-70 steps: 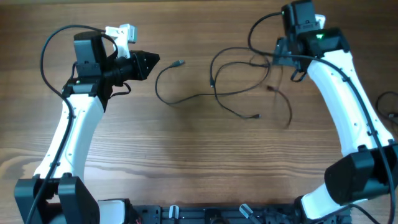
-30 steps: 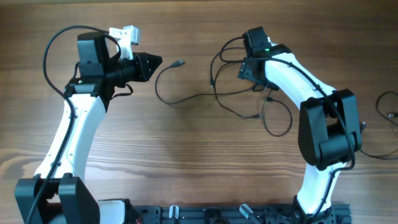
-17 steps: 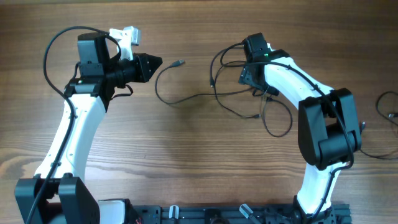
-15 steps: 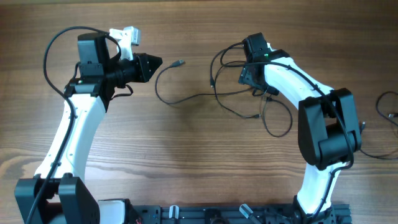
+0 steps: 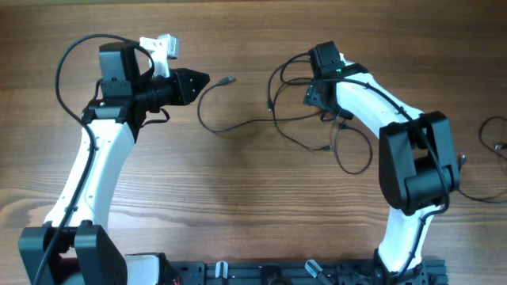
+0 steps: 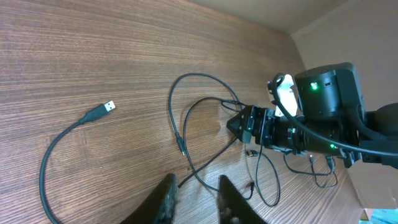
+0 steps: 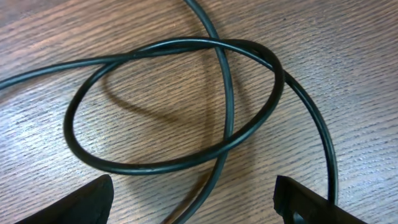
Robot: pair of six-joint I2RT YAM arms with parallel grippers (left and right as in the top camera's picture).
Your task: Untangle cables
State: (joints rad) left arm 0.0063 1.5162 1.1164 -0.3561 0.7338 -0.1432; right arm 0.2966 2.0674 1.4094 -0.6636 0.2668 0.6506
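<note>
Several thin black cables lie tangled at the table's middle. One free end with a small plug points away from my left gripper, which hovers just left of it with jaws narrowly open and nothing between them. In the left wrist view the left gripper sits above a cable strand, with the plug up to the left. My right gripper points down into the tangle. The right gripper is wide open, low over a cable loop, with one strand running between its fingers.
More thin black wires lie at the table's right edge, beyond the right arm. A loose cable loop trails beside the right arm's forearm. The arm bases stand along the front edge.
The left gripper's jaws have parted a little from shut. The right arm, which swung in from the far right earlier, has come down low over the tangle.
</note>
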